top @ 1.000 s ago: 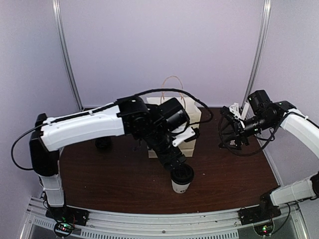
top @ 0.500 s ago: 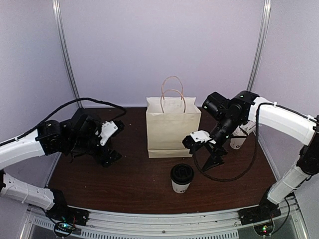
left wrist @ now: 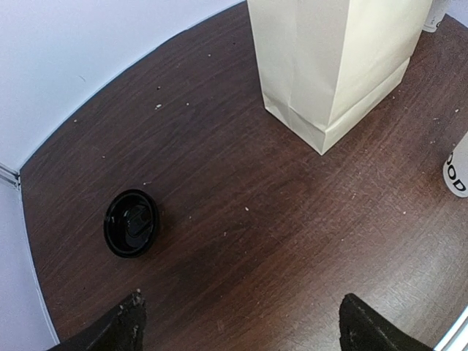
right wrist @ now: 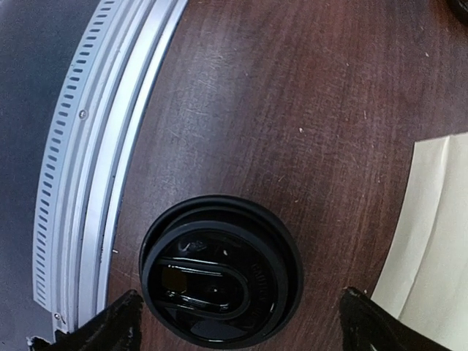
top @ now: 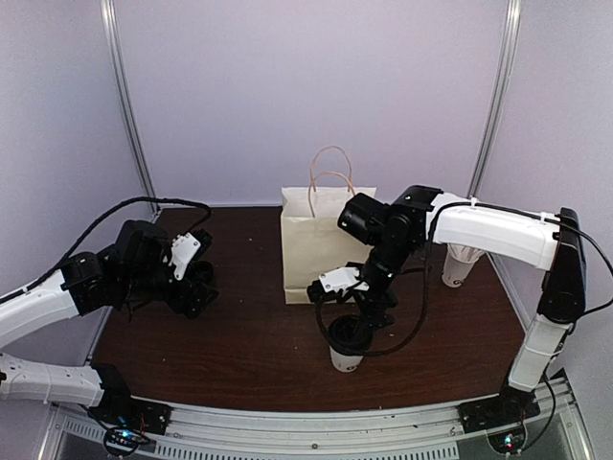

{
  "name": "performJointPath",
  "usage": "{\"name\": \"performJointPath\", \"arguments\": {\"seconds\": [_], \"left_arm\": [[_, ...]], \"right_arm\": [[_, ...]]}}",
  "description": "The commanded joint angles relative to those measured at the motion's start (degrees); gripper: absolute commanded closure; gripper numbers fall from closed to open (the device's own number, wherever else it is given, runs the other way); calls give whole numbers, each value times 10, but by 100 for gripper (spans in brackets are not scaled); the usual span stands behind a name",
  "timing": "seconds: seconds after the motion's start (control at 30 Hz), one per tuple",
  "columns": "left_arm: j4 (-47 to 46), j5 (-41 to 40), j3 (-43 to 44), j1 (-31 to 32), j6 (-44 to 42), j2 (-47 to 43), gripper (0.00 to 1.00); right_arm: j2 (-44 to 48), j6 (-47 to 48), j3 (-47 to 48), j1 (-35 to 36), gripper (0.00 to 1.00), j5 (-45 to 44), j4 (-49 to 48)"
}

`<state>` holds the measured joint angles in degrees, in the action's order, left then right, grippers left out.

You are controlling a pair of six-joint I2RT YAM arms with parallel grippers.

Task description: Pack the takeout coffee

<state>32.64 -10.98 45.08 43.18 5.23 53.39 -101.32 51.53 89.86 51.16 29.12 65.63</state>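
Paper bag on a dark wood table
The cream bag stands upright toward the back of the table, near its middle, with two thin looped handles sticking up and its folded bottom flat on the wood. Pale specks lie scattered over the tabletop beside it. A perforated metal rail runs along the near edge. Plain pale walls close in the back and sides, with a slim metal pole at each rear corner
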Motion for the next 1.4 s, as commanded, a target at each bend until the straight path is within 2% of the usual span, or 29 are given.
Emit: {"name": "performJointPath", "arguments": {"seconds": [0.0, 0.23, 0.37, 0.43, 0.57, 0.77, 1.13, 1.37], "left_arm": [[-33, 14, 7, -3, -5, 2, 8], [-31, 18, 10, -6, -6, 13, 8], [-33, 23, 9, -9, -5, 14, 8], [-35, 23, 9, -11, -4, 16, 8], [-33, 31, 11, -13, -2, 24, 8], [-31, 35, 14, -15, -2, 30, 9], [-31, 42, 16, -20, -1, 35, 9], [-29, 48, 16, -21, -1, 36, 9]], "right_arm": [[-3, -32, 6, 11, 13, -48, -16], [29, -37, -11, 23, 13, -33, -14], [38, -35, -29, 34, 9, -46, -12], [41, -39, -41, 35, 0, -50, -19], [41, -53, -55, 37, 0, -72, -44], [33, -61, -51, 38, 8, -85, -54], [39, -46, -65, 51, 16, -82, -47], [18, -44, -49, 52, 27, -69, -23]]}}
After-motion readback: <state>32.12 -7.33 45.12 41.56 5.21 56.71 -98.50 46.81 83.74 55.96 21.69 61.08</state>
